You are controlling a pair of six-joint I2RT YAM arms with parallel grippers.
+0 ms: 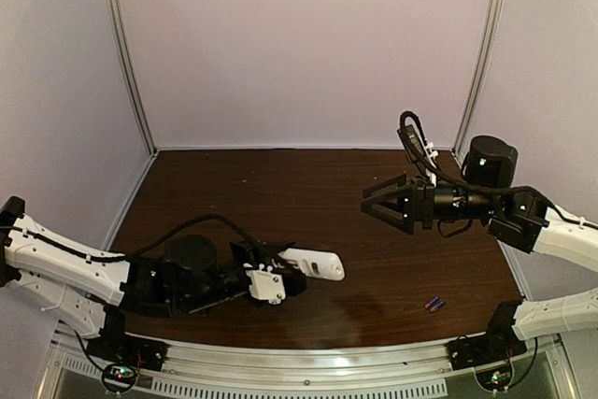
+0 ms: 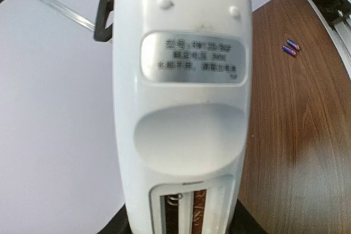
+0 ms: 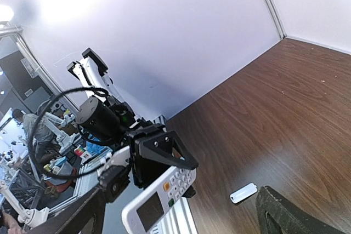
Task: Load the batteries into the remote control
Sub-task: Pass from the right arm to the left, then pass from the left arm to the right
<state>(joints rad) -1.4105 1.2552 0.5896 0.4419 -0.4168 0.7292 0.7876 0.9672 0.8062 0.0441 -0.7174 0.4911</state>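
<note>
We look down on a dark wooden table (image 1: 280, 184) closed in by pale walls (image 1: 299, 44). Our left pincer (image 1: 283, 274) is clamped on the remote control (image 1: 318, 263) at its battery end. The bar runs straight out ahead of that pincer, its long axis lying left to right across the table and its display end pointing toward the right pincer (image 1: 378, 205). From the left wrist we see its back: a silver label (image 2: 192, 58) at the far end and, close to the pincer, the open battery bay (image 2: 189, 206) with a coil spring (image 2: 174, 200) showing. The right pincer hovers with its fingers spread wide, well apart from the remote's tip. The batteries (image 1: 434, 304) lie side by side on the wood, nearer the arm bases than the right pincer. A small white cover (image 3: 243, 193) lies flat on the table near the left pincer
</note>
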